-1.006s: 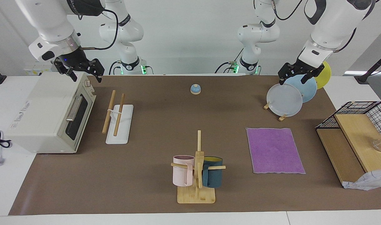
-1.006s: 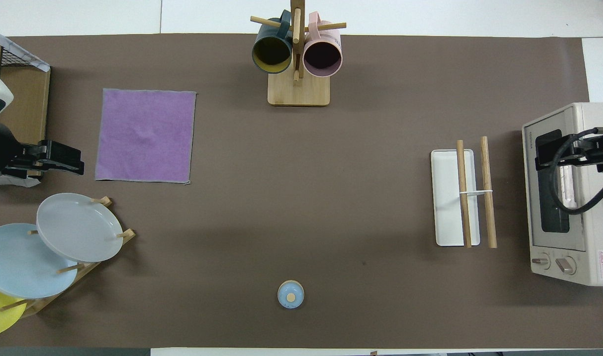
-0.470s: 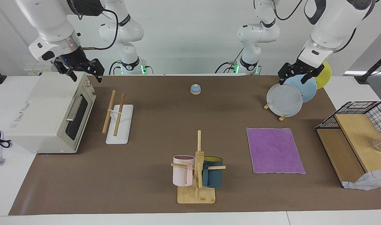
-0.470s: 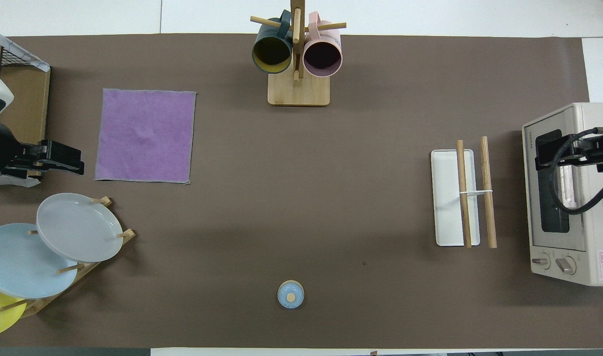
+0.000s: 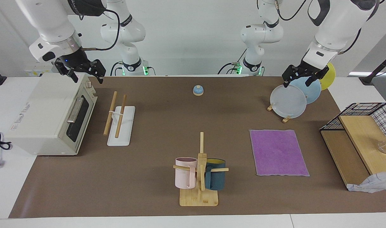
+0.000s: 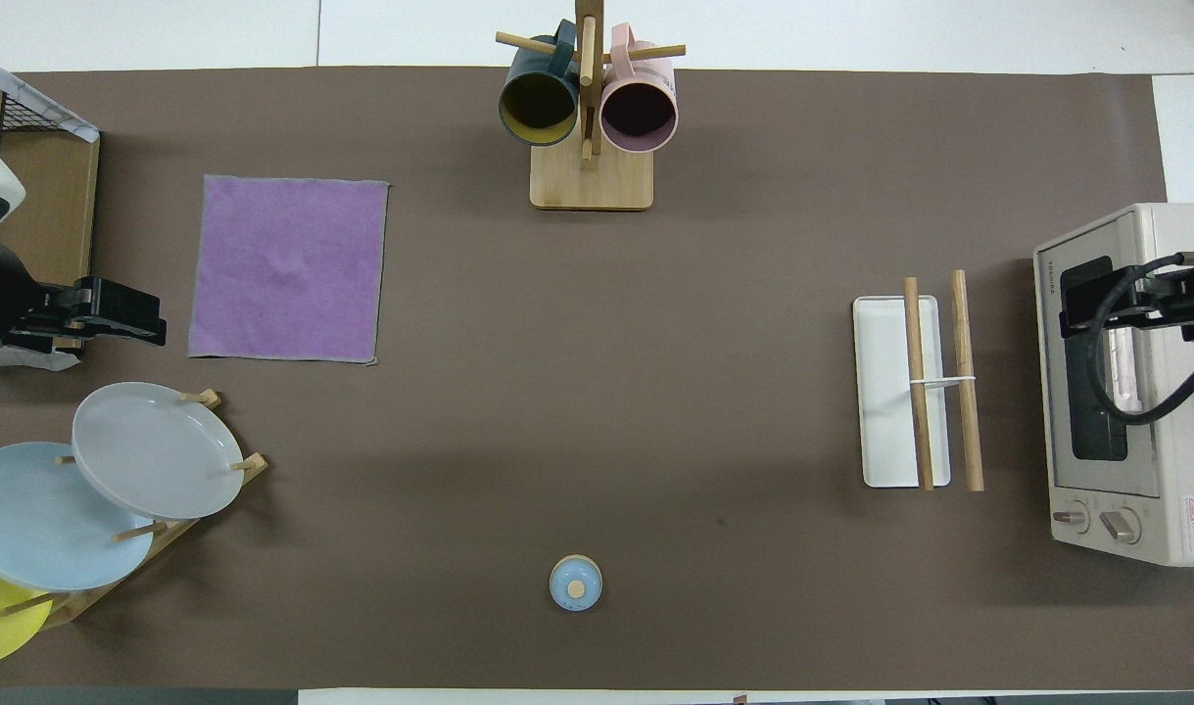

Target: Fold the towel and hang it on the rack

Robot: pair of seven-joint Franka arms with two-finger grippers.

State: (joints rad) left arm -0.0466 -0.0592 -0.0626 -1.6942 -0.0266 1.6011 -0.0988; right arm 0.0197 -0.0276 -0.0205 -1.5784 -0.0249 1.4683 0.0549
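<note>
I hold my left gripper [image 5: 302, 75] raised in the air beside the plate stand [image 5: 277, 112], well above the mat, at the left arm's end of the table. Its fingers are apart. My right gripper [image 5: 82, 70] hangs in the air over the toaster oven [image 5: 41, 117] at the right arm's end of the table, and its fingers look spread apart, with nothing between them. My right arm waits while my left arm starts to move.

I take the towel [image 5: 277, 152] as my landmark. It lies flat and unfolded on the brown mat [image 5: 155, 126], purple face up, with a pale stitched edge around it. The plate stand, with its grey, blue and yellow plates, stands nearer to the robots than the towel, close to it but not touching. The wooden shelf with a wire basket [image 5: 357, 139] sits beside the towel at the left arm's end. The mug tree [image 5: 199, 171], carrying a pink mug and a teal mug, stands beside the towel toward the right arm's end. The rack [image 5: 119, 118] is well apart from the towel, in front of the toaster oven's door, with its two dowels slanting up from the white base. A small blue bell [image 5: 198, 90] sits nearer to the robots than the towel, around the middle of the table.
</note>
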